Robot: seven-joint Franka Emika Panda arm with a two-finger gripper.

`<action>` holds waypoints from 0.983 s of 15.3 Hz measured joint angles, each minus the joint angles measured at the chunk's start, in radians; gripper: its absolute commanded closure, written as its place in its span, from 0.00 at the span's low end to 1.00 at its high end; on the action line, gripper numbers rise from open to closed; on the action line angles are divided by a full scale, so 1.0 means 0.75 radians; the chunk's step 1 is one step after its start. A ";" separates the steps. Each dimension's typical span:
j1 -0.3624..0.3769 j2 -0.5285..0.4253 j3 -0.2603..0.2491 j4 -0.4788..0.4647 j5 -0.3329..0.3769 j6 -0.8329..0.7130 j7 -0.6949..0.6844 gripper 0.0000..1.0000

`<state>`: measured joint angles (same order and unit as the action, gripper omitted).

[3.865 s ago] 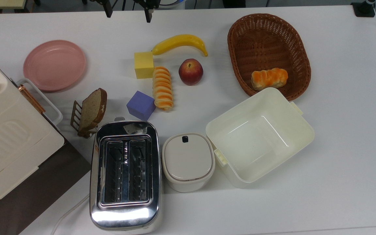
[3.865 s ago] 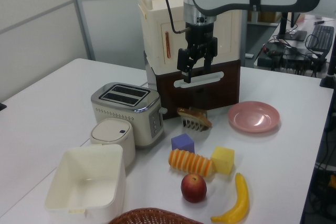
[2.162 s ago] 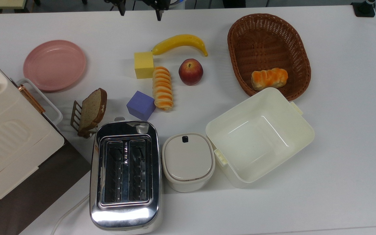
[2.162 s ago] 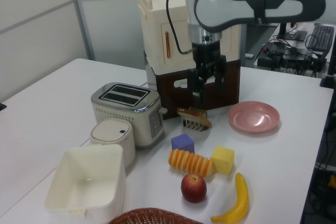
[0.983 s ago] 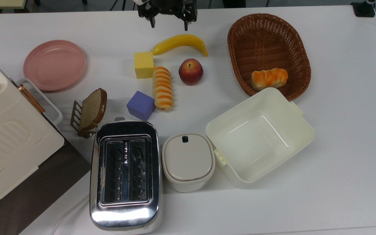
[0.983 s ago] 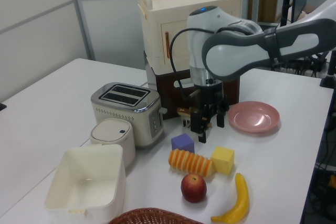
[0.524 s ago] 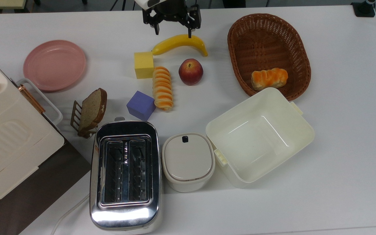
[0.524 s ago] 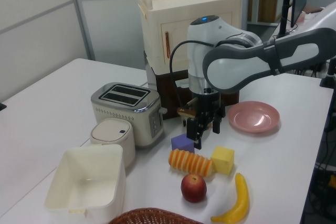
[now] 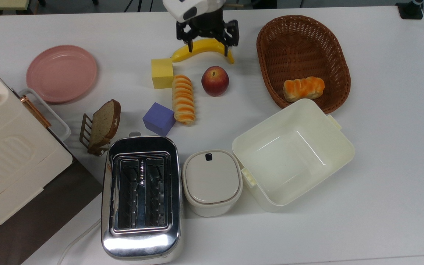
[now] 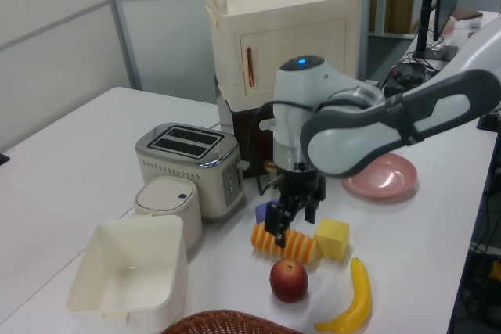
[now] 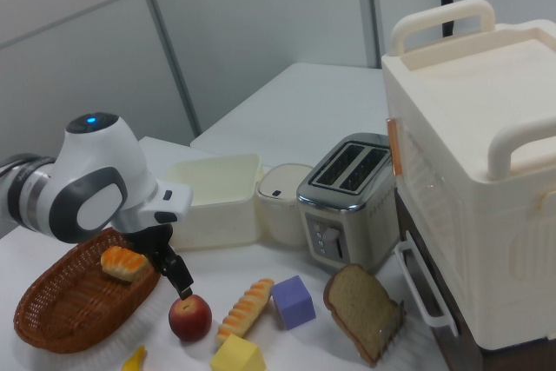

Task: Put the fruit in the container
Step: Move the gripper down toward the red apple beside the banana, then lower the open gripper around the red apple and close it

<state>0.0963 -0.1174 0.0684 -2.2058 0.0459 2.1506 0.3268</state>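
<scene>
Above the apple, arm wrist pointing down, jaws spread, banana near.

The Franka arm (image 10: 368, 127) is built of smooth white rounded shells joined by dark grey bands at the joints. A small blue light glows on top of the white wrist housing (image 11: 91, 121). A black cable loops along the wrist's side in the left view. Below the wrist sits a black hand, the gripper (image 9: 210, 47), with two slim black fingers (image 10: 275, 234) set apart. Just above the fingers the black hand carries small dark brackets.
</scene>
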 measured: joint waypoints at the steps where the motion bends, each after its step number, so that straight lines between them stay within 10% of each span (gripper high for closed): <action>1: 0.000 0.013 0.006 -0.005 0.000 0.028 0.035 0.00; 15: 0.034 0.184 0.016 -0.008 -0.091 0.115 0.310 0.00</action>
<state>0.1216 0.0205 0.0805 -2.2115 -0.0221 2.2366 0.5592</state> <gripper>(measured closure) 0.000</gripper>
